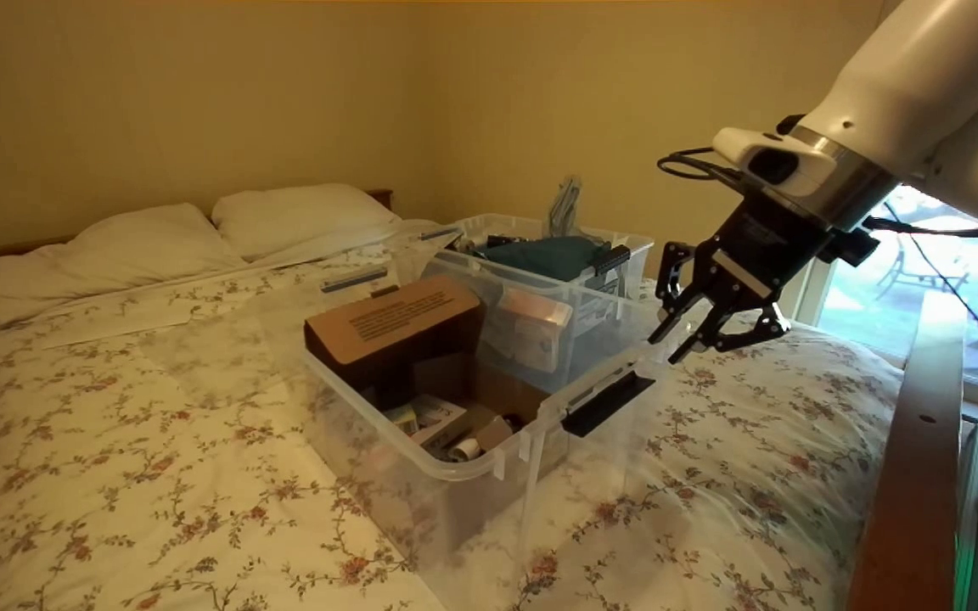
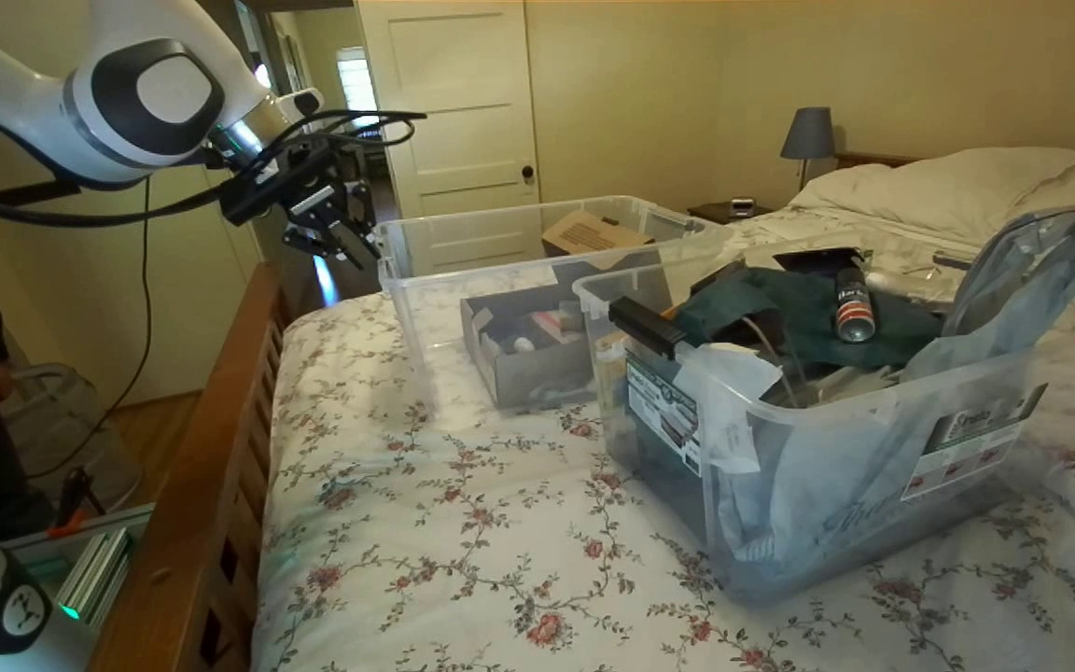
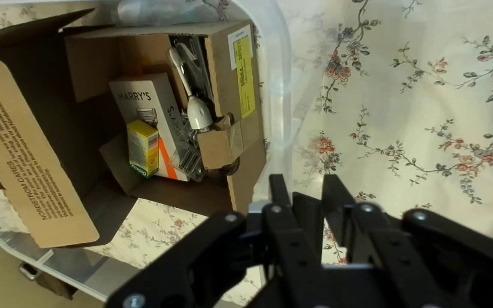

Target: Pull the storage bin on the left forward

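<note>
We're seeing the black fingers (image 3: 335, 191) standing slightly apart, a slim gap showing between their straight, narrow tips. They're hovering right by the end rim of the storage bin (image 1: 455, 471); whether they're touching that plastic, we cannot tell. The storage bin, a big, clear, rounded-corner rectangle, is sitting on the worktop (image 1: 158, 475), a bed whose cover is showing red blossoms and thin leafy stems. A long black latch (image 1: 609, 406) is jutting from its end wall. Inside, we're getting stiff brown cardboard: an open box (image 1: 387, 322) is holding one broad printed flap aslant, while a yellow label (image 3: 245, 81) is brightening its matte side. In the wrist view we're spotting a flat white carton (image 3: 137, 96) lettered "Harry's", a small boxy yellow carton (image 3: 141, 147) overlapping it, and a smooth white wand-like piece (image 3: 198, 112) lying alongside. Near the storage bin, a second clear tub (image 2: 799, 467) is carrying rumpled teal cloth (image 1: 544, 255), a slick grey plastic bag (image 2: 1041, 289) that's poking above the rim, and a cylindrical can (image 2: 853, 303) that's resting on the cloth. Plump, pale pillows (image 1: 302, 222) are lying at the back.
</note>
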`<act>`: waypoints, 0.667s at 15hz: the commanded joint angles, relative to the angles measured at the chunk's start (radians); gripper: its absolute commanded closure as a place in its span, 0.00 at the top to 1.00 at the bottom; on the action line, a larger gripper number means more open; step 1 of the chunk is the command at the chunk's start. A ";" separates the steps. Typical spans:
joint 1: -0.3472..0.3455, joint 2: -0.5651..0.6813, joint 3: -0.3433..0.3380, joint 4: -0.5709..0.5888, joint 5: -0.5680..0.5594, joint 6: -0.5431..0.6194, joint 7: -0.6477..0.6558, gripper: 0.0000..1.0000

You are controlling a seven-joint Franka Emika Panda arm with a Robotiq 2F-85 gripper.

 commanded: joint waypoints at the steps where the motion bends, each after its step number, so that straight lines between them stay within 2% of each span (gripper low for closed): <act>1: 0.038 0.008 -0.044 0.000 -0.048 0.000 0.035 0.29; 2: 0.038 0.008 -0.044 -0.001 -0.048 0.000 0.036 0.07; 3: 0.061 0.009 -0.050 0.008 -0.043 -0.008 0.018 0.54; 4: 0.102 0.010 -0.067 0.020 -0.027 -0.025 -0.011 0.55; 6: 0.166 0.025 -0.099 0.035 0.007 -0.037 -0.046 0.67; 8: 0.203 0.054 -0.120 0.058 -0.002 -0.036 -0.078 0.81; 10: 0.211 0.088 -0.139 0.101 -0.022 -0.055 -0.107 0.95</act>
